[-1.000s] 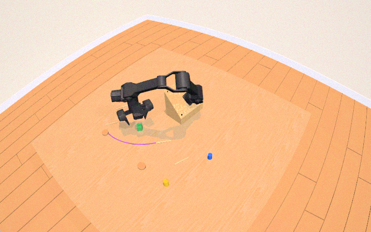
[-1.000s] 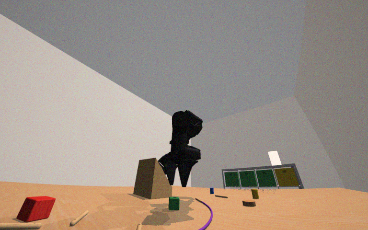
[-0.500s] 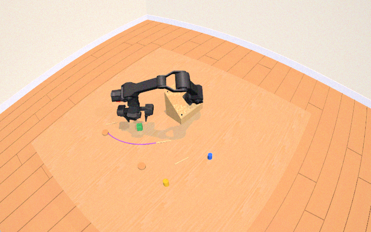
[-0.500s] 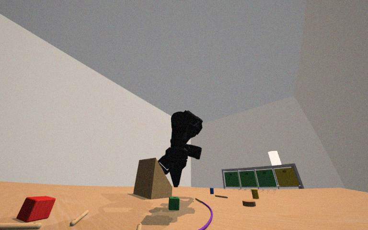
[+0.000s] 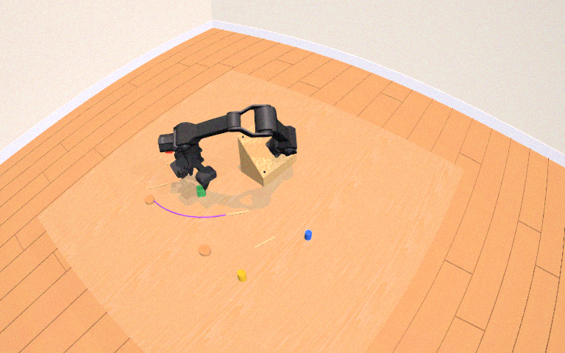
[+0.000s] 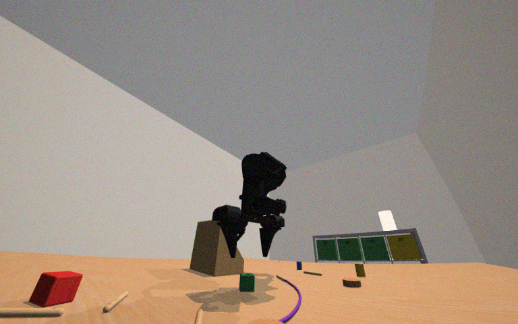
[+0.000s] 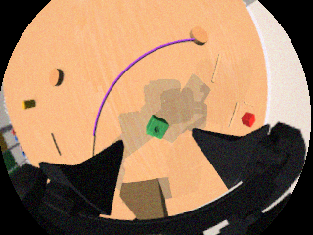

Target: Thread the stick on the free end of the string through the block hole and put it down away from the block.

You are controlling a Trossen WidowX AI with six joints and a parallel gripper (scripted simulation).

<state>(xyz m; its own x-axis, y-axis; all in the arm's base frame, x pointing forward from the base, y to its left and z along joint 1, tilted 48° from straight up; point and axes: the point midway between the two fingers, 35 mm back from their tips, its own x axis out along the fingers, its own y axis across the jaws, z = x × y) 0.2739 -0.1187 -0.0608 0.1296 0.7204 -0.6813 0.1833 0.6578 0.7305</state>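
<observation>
The wooden block (image 5: 256,159) (image 6: 206,244) (image 7: 144,198) stands on the table with a sloped side; small dark spots show on its top, but I cannot make out a through hole. A purple string (image 5: 199,217) (image 6: 299,300) (image 7: 129,64) curves across the table from the round button (image 5: 149,199) (image 7: 200,35). The thin stick (image 5: 237,212) (image 6: 280,277) (image 7: 93,145) on its free end lies flat, outside the block. My gripper (image 5: 192,179) (image 6: 249,256) (image 7: 157,136) is wide open and empty, above the table near the green cube, between string and block.
The green cube (image 5: 201,191) (image 6: 247,282) (image 7: 157,127) sits below my fingers. A loose stick (image 5: 265,241) (image 6: 312,273), a second button (image 5: 204,249) (image 7: 57,76), a yellow cylinder (image 5: 241,275) and a blue cylinder (image 5: 308,234) lie beyond the string. A red block (image 6: 56,288) (image 7: 248,119) has loose sticks near it.
</observation>
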